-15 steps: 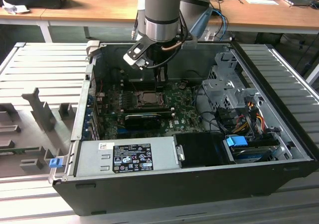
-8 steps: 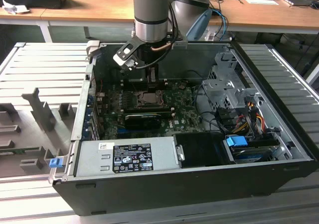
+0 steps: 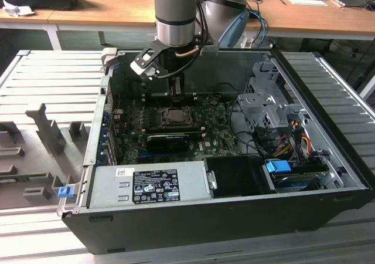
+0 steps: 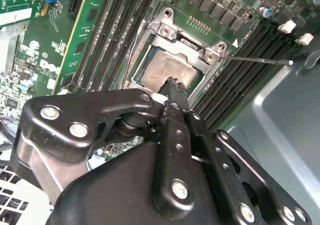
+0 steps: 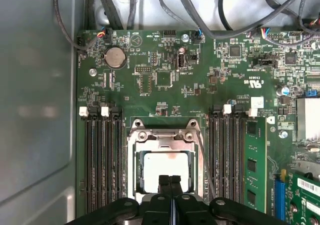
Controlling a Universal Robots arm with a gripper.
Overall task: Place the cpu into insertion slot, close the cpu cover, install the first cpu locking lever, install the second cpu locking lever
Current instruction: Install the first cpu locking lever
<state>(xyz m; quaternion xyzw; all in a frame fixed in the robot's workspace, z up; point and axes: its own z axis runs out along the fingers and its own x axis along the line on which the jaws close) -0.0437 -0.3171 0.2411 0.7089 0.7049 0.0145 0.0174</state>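
The cpu (image 5: 165, 166) lies flat in the insertion slot (image 3: 174, 116) on the green board, its pale metal face showing. Over it lies the cpu cover (image 5: 165, 141), a silver frame whose square opening shows the chip. My gripper (image 5: 170, 179) is shut with nothing between its fingers, and its tip hovers at the edge of the cpu (image 4: 167, 71) nearest the wrist; touch cannot be told. In the second wrist view the gripper (image 4: 174, 83) points down at the chip. A thin locking lever (image 4: 255, 60) sticks out sideways from the slot, unlatched. The arm's gripper (image 3: 176, 91) hangs above the slot.
Black memory slots (image 5: 102, 160) flank the socket on both sides. A black card (image 3: 167, 141) sits in front of the socket, and a power supply (image 3: 146, 185) nearer the exterior camera. Drive cage (image 3: 263, 102) and cables (image 3: 293, 138) fill the exterior view's right. Grey case walls (image 5: 35, 110) enclose the board.
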